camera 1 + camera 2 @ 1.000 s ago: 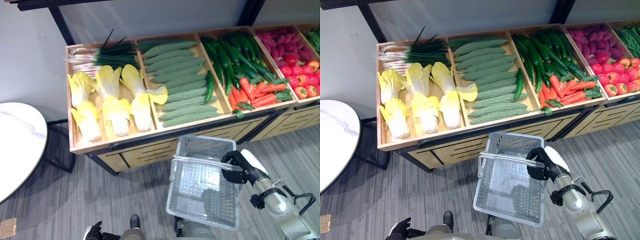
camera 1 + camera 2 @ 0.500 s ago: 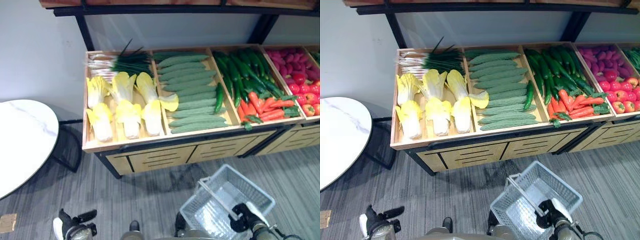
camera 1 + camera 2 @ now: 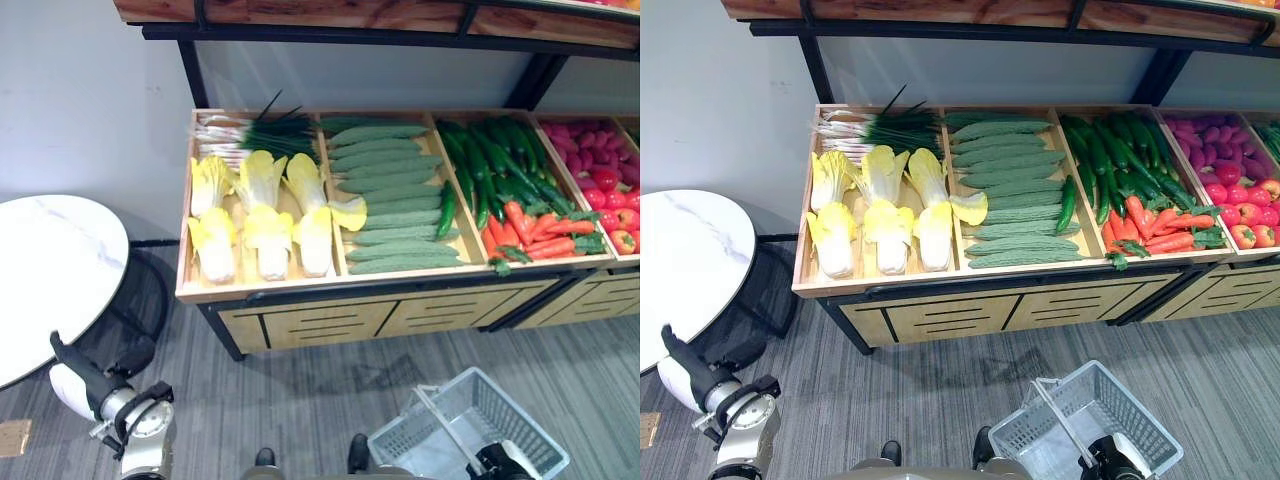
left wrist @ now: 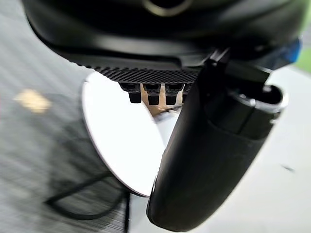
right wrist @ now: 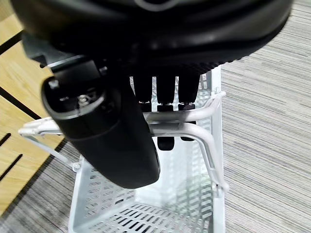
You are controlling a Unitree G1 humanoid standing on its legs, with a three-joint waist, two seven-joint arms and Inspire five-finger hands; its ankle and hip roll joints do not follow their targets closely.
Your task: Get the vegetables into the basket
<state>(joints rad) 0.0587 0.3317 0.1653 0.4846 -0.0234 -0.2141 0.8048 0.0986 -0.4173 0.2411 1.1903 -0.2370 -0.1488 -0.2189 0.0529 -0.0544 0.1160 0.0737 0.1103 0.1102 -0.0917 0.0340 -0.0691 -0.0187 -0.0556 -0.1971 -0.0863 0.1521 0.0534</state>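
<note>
My right hand (image 5: pixel 112 131) has its fingers (image 5: pixel 165 92) hooked round the handle (image 5: pixel 180 127), basket (image 3: pixel 505 425) hanging under them. Left hand (image 3: pixel 85 375) fingers relaxed, near the round table (image 3: pixel 45 275). Veggies (image 3: pixel 390 205) well ahead on the shelf (image 3: pixel 300 290).

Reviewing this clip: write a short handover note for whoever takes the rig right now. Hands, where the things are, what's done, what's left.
Right hand: curled round the handle of the basket, carrying it low over the floor in front of the stand.
Left hand: beside the round table, holding nothing; fingers wide open.
Vegetables: cabbages, cucumbers, peppers and carrots all lie in the stand's bins.
Done: basket in hand.
Left: basket holds nothing yet; every vegetable still has to go in.
</note>
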